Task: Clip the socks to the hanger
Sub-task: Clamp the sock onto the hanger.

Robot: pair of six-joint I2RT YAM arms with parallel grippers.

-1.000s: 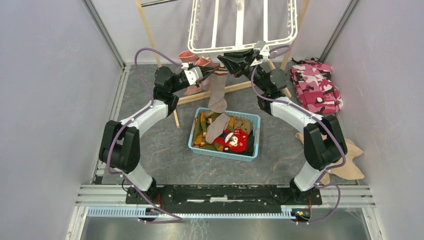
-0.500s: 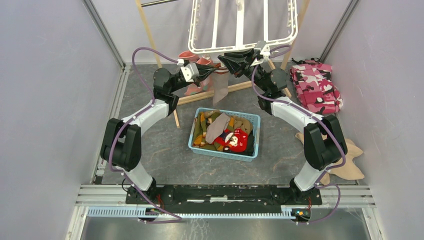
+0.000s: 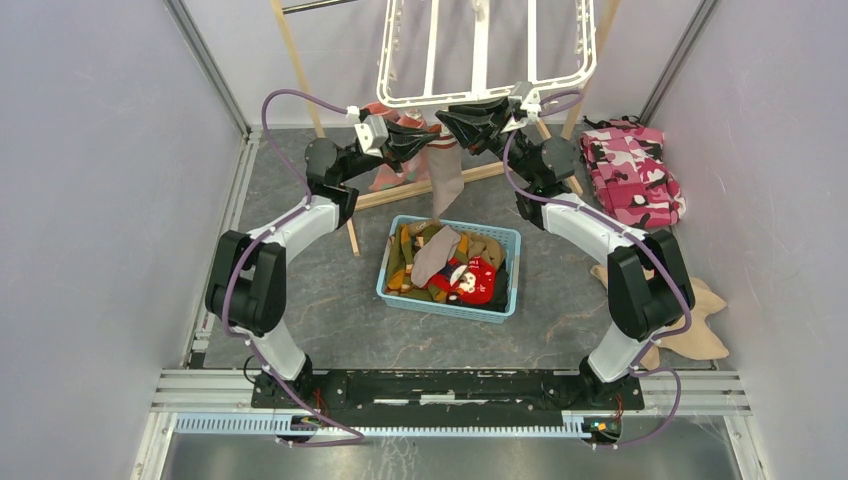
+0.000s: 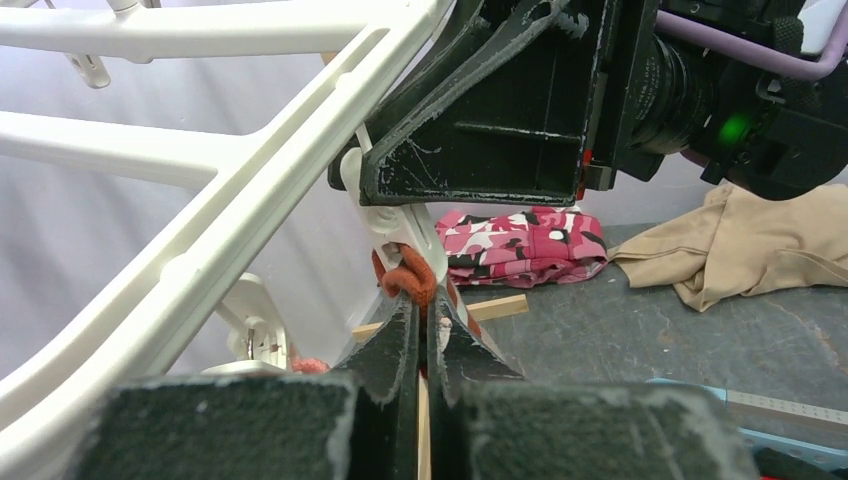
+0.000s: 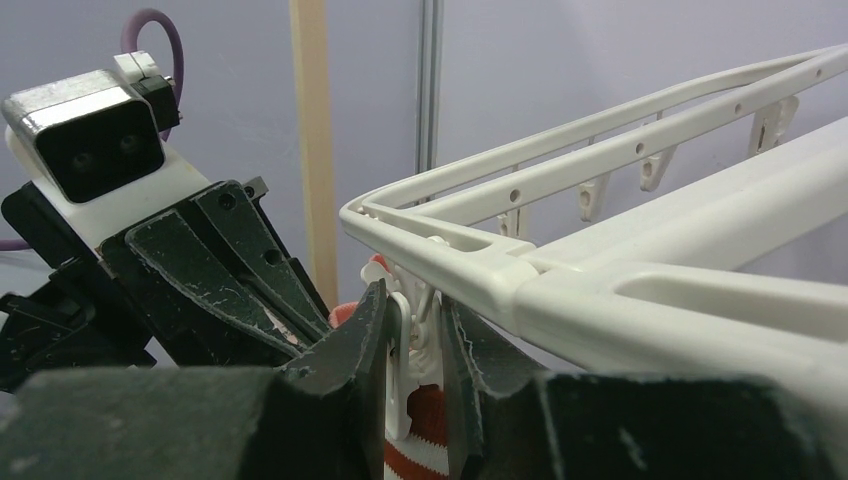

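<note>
A dark grey mottled desk (image 3: 330, 300) carries everything. Above its far edge hangs the large white plastic rectangular drying hanger (image 3: 480, 50) with parallel crossbars and small clips round its rim, held up in a light wooden frame stand (image 3: 298, 70). On the right side of the desk lies a large tan garment (image 3: 700, 330), and further back a folded pink camouflage-print cloth (image 3: 632, 172). A teal plastic basket (image 3: 445, 306) sits in the middle, with a heap of socks (image 3: 470, 280) in it, a bright red one among them. The left arm (image 3: 300, 225) and right arm (image 3: 590, 225) both reach up to the hanger's near rim and meet there, nose to nose. Between them a grey-brown sock with a red-and-white striped cuff (image 3: 447, 185) dangles straight down, its toe clear above the basket. The left jaws are pressed fully together on the sock's cuff (image 4: 408, 285), which they hold just under a small white plastic clip (image 5: 400, 370) hanging from the rim. The right jaws stand a little apart, one on each side of that clip, squeezing it — the striped cuff shows right below them. A salmon-pink sock (image 3: 385, 182) shows behind the left wrist.
</note>
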